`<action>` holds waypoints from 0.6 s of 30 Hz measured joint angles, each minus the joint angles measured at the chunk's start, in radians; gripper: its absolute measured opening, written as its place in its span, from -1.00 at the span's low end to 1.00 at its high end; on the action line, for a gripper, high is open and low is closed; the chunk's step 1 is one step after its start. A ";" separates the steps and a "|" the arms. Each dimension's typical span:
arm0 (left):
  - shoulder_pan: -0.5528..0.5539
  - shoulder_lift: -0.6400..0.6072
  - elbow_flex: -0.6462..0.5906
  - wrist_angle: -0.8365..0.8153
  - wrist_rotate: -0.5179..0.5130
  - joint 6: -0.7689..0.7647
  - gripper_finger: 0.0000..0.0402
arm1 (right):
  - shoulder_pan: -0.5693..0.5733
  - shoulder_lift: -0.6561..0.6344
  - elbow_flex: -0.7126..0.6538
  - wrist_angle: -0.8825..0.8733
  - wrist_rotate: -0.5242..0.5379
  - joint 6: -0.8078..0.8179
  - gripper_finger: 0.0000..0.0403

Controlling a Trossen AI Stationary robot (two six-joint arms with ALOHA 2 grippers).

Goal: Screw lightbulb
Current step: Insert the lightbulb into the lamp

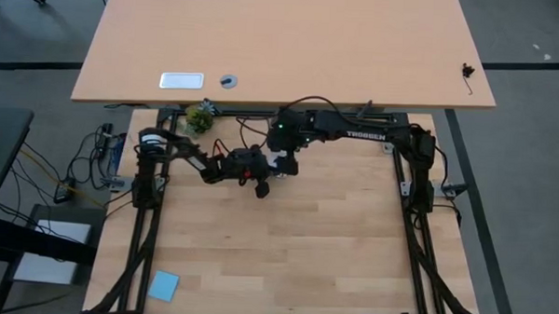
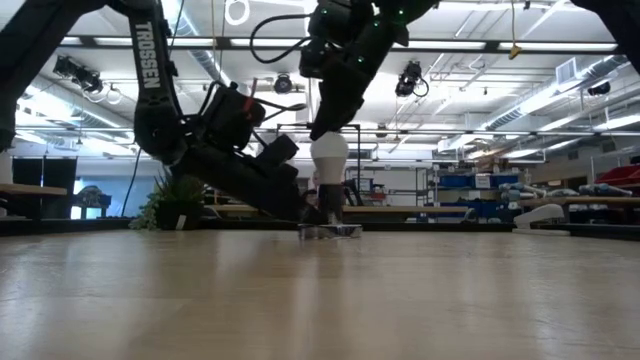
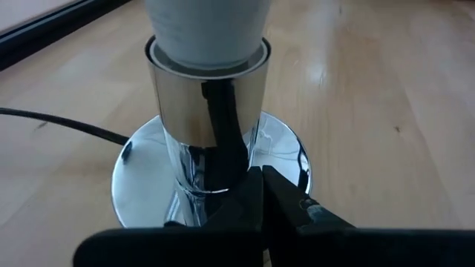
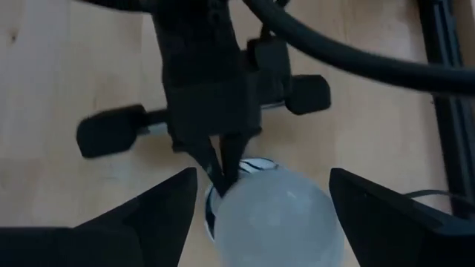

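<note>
Wooden table: lightbulb seated in socket.

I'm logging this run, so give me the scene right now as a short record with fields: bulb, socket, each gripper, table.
bulb: white pear-shaped lightbulb, upright, seated in the socket
socket: shiny chrome cylinder socket on a round mirrored base with a black cord
left gripper: left gripper low at the socket's stem, fingers shut against it
right gripper: right gripper above the bulb, fingers open on either side of the glass, not touching
table: light wooden tabletop; small blue square near its front left corner
</note>
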 joint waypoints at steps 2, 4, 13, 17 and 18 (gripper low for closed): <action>0.000 0.014 0.010 0.001 0.003 0.000 -1.00 | 0.005 0.000 0.000 -0.005 0.000 0.043 0.52; 0.000 0.015 0.011 0.001 0.002 0.000 -1.00 | 0.008 0.000 0.000 -0.012 0.008 0.103 0.50; 0.000 0.019 0.009 0.015 0.000 0.001 -1.00 | 0.017 -0.001 0.022 -0.069 0.127 0.349 0.46; 0.000 0.019 0.009 0.015 -0.001 0.001 -1.00 | 0.018 -0.005 0.094 -0.106 0.156 0.219 0.51; 0.000 0.019 0.008 0.015 0.000 0.001 -1.00 | 0.018 -0.007 0.110 -0.120 0.155 0.159 0.52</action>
